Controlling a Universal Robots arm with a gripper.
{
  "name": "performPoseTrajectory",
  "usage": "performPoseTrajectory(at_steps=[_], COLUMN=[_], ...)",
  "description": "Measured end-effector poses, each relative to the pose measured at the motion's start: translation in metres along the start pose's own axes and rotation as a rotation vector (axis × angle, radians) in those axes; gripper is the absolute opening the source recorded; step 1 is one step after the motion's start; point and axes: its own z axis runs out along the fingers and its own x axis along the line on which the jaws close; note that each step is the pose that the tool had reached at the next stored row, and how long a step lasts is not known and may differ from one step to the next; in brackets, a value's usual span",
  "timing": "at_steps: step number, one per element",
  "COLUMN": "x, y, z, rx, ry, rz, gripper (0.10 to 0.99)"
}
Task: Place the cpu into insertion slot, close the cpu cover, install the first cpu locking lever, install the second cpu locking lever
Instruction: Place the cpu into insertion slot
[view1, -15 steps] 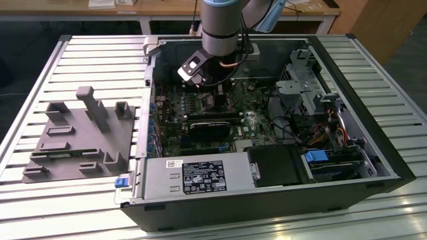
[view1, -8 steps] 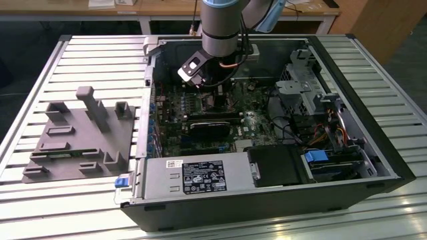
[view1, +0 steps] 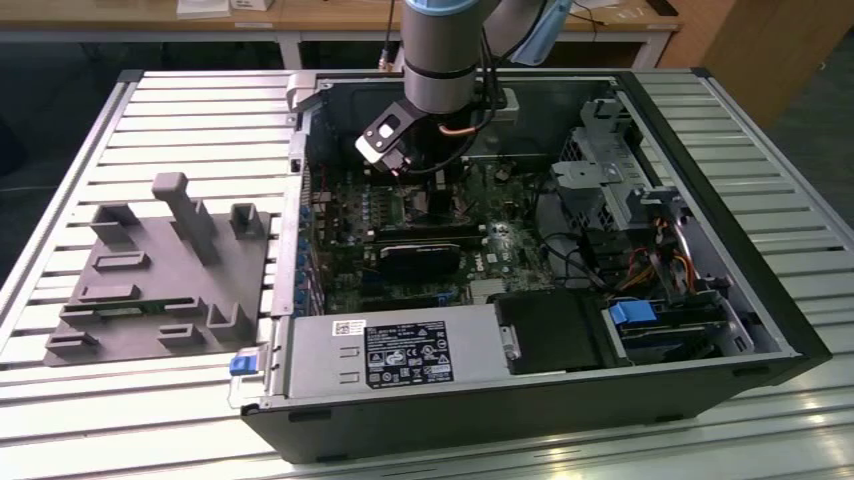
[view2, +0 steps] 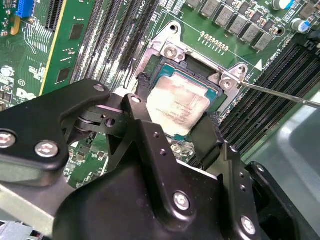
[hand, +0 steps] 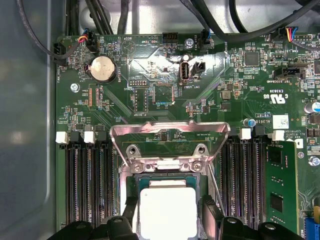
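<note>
In both wrist views the cpu (view2: 175, 102) (hand: 167, 212), a small square chip with a pale metal top, lies between my gripper's (view2: 172, 112) (hand: 170, 217) two black fingers (view2: 142, 90). The gripper is wide open. The chip sits at the insertion slot (view2: 192, 75) (hand: 165, 177), inside the slot's silvery rim on the green board. The cpu cover (hand: 170, 135) stands swung open beyond the slot. A thin metal locking lever (view2: 280, 95) sticks out beside the slot. In the exterior view my gripper (view1: 420, 185) reaches down into the open computer case.
Long black memory slots (hand: 87, 185) flank the slot, with a memory module (hand: 280, 190) to one side. The exterior view shows the power supply (view1: 400, 350) along the case's near edge, drive bays and cables (view1: 641, 250) at its right, and a grey fixture (view1: 160, 270) at its left.
</note>
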Motion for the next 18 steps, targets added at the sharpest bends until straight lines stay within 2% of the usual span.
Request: performPoseTrajectory(at_steps=[6,15,18], x=[0.0,0.0001,0.0001], y=[0.0,0.0005,0.0005], z=[-0.0009,-0.0163,-0.0169], rx=[0.0,0.0,0.0], ry=[0.0001,-0.0001,0.0003], rz=[0.0,0.0,0.0], gripper=[0.612,0.612,0.612])
